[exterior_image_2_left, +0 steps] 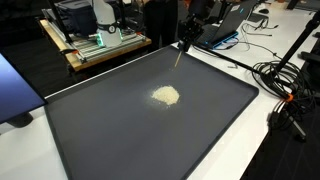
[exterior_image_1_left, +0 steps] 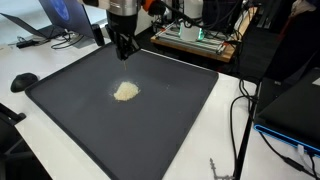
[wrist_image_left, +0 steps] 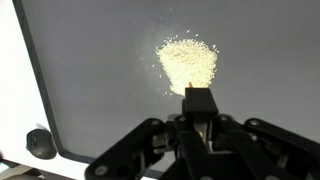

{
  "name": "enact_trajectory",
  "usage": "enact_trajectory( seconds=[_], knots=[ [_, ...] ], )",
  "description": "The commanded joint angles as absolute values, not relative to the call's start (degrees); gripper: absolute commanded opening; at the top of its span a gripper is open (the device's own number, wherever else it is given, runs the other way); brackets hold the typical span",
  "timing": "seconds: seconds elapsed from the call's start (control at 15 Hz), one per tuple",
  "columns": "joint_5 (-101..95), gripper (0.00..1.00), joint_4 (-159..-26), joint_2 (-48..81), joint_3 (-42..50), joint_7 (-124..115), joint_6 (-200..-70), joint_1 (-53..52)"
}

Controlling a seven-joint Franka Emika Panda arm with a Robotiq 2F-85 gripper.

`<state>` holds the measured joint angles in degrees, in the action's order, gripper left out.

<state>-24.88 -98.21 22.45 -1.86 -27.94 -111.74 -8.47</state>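
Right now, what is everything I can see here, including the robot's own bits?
mat: one, dark grey, on the white table
grain pile: one, pale yellow, mid-mat
round object: one, black, by the mat's corner
laptops: two, one with a blue screen behind the mat, one dark beside the mat
wooden board: one, tan, beyond the mat
cables: several, black, beside the mat
thin tool: one, pale, held by the robot
fingers: one pair, black, shut, near the mat's edge

In an exterior view, the black mat (exterior_image_1_left: pixel 170 130) lies open from 2 through 10 o'clock around the grain pile (exterior_image_1_left: pixel 126 92). The gripper (exterior_image_1_left: pixel 124 52) blocks 12. Off the mat: laptop (exterior_image_1_left: pixel 60 18) at 11, cables (exterior_image_1_left: pixel 243 110) at 3, round black object (exterior_image_1_left: pixel 24 82) at 9.
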Motion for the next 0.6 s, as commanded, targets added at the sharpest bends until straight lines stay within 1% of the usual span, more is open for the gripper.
enact_trajectory(
  seconds=[0.0, 0.53],
  knots=[
    [-27.03, 0.04, -91.53, 28.85, 0.61, -33.94, -109.56, -12.43],
    [-30.71, 0.04, -81.99, 39.54, 4.41, -40.12, -102.78, -18.56]
  ],
)
